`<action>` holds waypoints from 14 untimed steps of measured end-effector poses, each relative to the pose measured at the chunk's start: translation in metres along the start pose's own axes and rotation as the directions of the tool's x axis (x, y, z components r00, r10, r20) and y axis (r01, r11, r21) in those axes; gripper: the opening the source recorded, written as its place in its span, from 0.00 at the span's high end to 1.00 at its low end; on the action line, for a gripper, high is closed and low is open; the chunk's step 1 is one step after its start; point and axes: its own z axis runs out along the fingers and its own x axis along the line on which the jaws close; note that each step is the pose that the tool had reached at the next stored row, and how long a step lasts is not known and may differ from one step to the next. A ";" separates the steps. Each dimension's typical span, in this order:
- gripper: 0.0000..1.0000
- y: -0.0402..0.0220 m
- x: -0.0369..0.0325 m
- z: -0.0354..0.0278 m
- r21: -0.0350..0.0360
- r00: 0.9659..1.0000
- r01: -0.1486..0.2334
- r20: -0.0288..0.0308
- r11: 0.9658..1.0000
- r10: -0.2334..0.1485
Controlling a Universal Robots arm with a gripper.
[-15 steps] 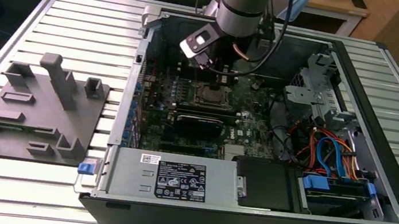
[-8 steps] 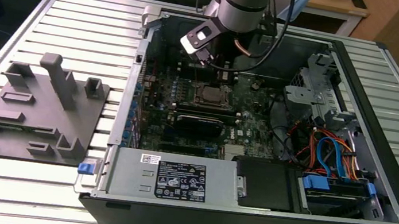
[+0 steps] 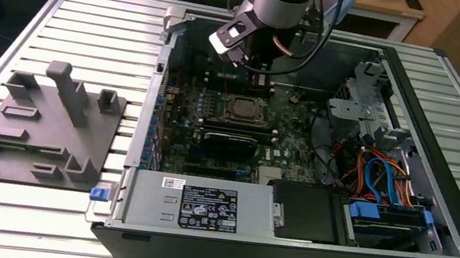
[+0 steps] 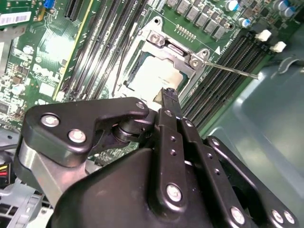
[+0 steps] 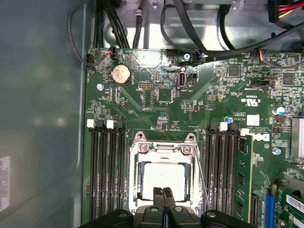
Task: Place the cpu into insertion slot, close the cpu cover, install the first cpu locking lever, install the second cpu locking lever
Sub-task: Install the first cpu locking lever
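The cpu (image 5: 164,178) lies in the insertion slot (image 3: 242,109), its pale silver top (image 4: 154,76) showing in both wrist views. The cpu cover (image 5: 164,148) lies flat over it as a silver frame (image 4: 178,47) around the chip. One thin locking lever (image 4: 232,70) sticks out from the socket's corner, and a second one runs as a slanted rod (image 5: 203,183) along the socket's side. My gripper (image 5: 164,194) hangs just above the socket's edge, shut with nothing between its fingers; its tips (image 4: 169,95) are over the chip's rim. In the exterior view the gripper (image 3: 255,77) is over the rear of the board.
Long black memory slots (image 5: 107,175) flank the socket on both sides. The case wall (image 5: 42,118) stands close by. A power supply (image 3: 202,205) and a drive bay with blue cables (image 3: 383,182) fill the case front. A grey fixture plate (image 3: 43,124) sits on the exterior view's left.
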 end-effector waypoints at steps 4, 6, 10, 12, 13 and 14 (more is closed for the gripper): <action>0.89 -0.0001 0.0003 -0.0078 0.000 1.000 0.000 0.000 1.000 0.000; 0.89 -0.0002 0.0005 -0.0116 0.000 1.000 0.000 0.000 1.000 0.000; 0.89 -0.0003 0.0009 -0.0196 0.000 1.000 0.000 0.000 1.000 0.000; 0.89 -0.0004 0.0010 -0.0221 0.001 1.000 0.000 0.000 1.000 0.000; 0.89 -0.0004 0.0010 -0.0231 0.001 1.000 0.000 0.000 1.000 0.000; 0.89 -0.0004 0.0011 -0.0238 0.001 1.000 0.000 0.000 1.000 0.000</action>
